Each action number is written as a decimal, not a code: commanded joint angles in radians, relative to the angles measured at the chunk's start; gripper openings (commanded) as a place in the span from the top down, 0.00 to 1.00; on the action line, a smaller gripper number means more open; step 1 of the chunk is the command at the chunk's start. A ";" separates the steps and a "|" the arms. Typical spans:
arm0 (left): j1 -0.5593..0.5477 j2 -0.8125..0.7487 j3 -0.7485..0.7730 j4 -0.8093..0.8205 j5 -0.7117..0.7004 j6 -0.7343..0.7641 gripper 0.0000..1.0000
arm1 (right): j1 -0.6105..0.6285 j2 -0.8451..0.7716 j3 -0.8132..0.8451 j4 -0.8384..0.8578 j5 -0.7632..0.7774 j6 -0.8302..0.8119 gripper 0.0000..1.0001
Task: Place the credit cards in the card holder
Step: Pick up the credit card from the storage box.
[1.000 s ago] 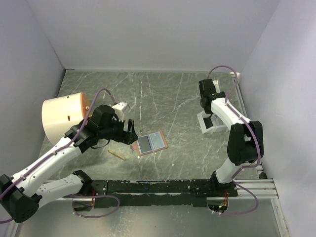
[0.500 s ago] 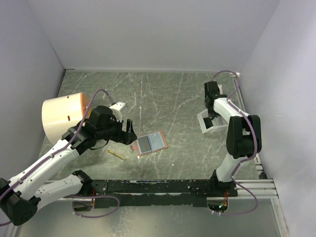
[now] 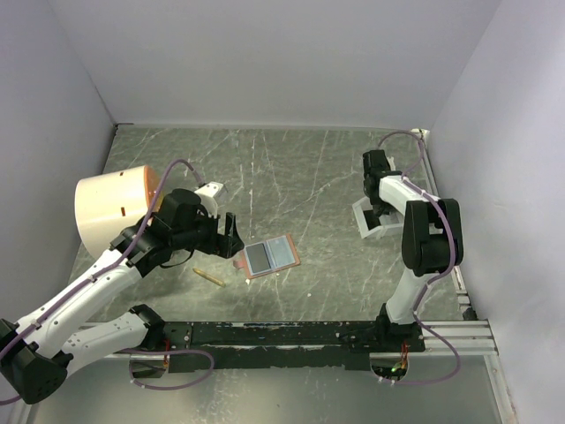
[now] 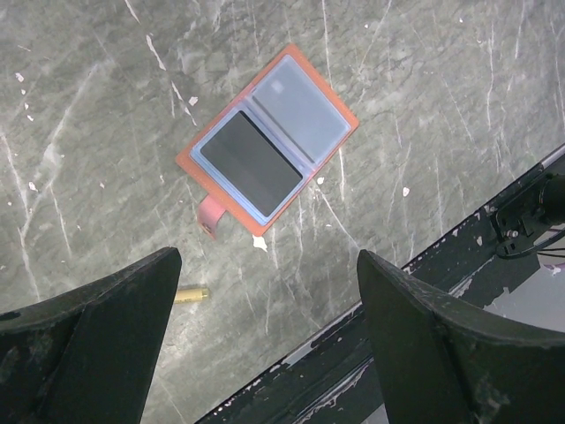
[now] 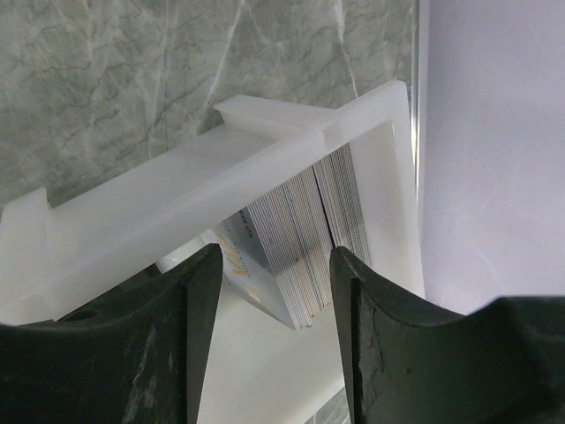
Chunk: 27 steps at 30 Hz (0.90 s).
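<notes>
Top view. The holder point(image 3: 268, 256) lies opened flat near the table's point(image 3: 291, 168) centre, a little toward 6 o'clock. In the left wrist view its two clear pockets face up: the half toward 7 o'clock shows dark, the half toward 1 o'clock pale grey-blue. Its tab point(image 4: 209, 216) sticks out at 7 o'clock, resting on the table.

Left claw point(image 4: 269, 258): spread wide, pinching nothing, held above the table just at 9 o'clock of the holder and not touching it.

Cards point(image 5: 305, 238): stacked on edge in the white tray point(image 3: 375, 225) at 3 o'clock of the table, close to the side wall and well apart from the holder.

Right claw point(image 5: 275, 256): partly spread, pointed down into the tray, with the edge of the stack seen between its fingers. Contact with the cards cannot be told; nothing is seen pinched.

Other items: a cream cylinder point(image 3: 110, 208) at 9 o'clock of the table, beside the left arm. A small tan stick point(image 3: 209, 276) lies at 8 o'clock of the holder, near it but apart.
</notes>
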 commanded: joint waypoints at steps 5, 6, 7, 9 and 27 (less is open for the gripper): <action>0.011 -0.002 -0.001 -0.003 -0.016 0.006 0.08 | -0.011 -0.002 0.000 0.017 0.037 -0.005 0.51; 0.011 0.000 -0.001 -0.004 -0.017 0.005 0.08 | -0.012 0.001 0.001 0.015 0.042 -0.005 0.52; 0.011 0.000 -0.001 -0.005 -0.018 0.005 0.08 | -0.014 0.003 0.000 0.013 0.044 -0.006 0.53; 0.013 -0.003 -0.001 -0.006 -0.021 0.003 0.08 | -0.014 0.003 0.000 0.014 0.050 -0.008 0.55; 0.014 -0.015 -0.010 0.006 -0.012 -0.001 0.08 | -0.018 -0.019 0.001 0.020 0.047 -0.025 0.72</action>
